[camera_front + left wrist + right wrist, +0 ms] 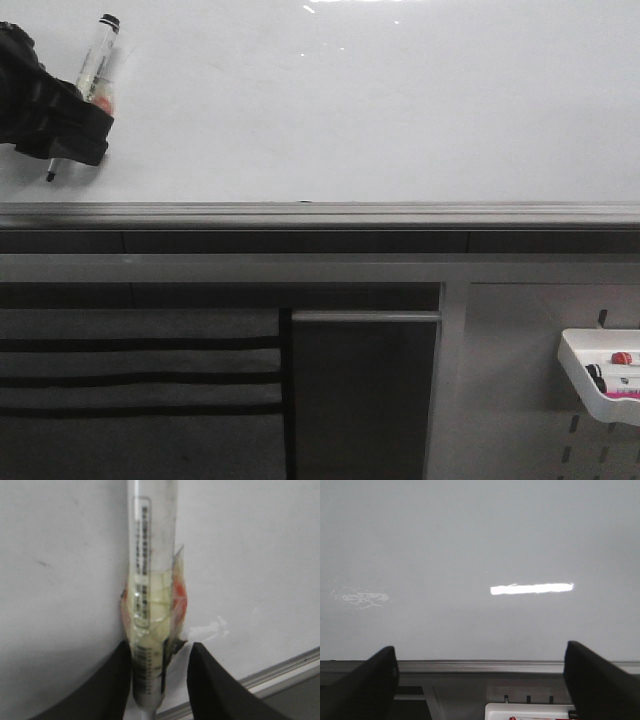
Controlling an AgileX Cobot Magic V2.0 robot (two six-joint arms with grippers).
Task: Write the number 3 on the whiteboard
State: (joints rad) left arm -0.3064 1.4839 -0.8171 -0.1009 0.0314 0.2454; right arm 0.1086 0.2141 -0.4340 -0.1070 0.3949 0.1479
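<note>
Left gripper clamps the marker; whiteboard blank, no number 3 yet.
Your tip sits low-left near the rail, contact unclear. Shift inward, press lightly, keep strokes steady. Right gripper hangs wide apart, empty.

A: What does the whiteboard look like?
B: Glossy, plain white, filling the upper half of the frame, a dark grey rail along its lower edge.
A: Any number 3?
B: None visible.
</note>
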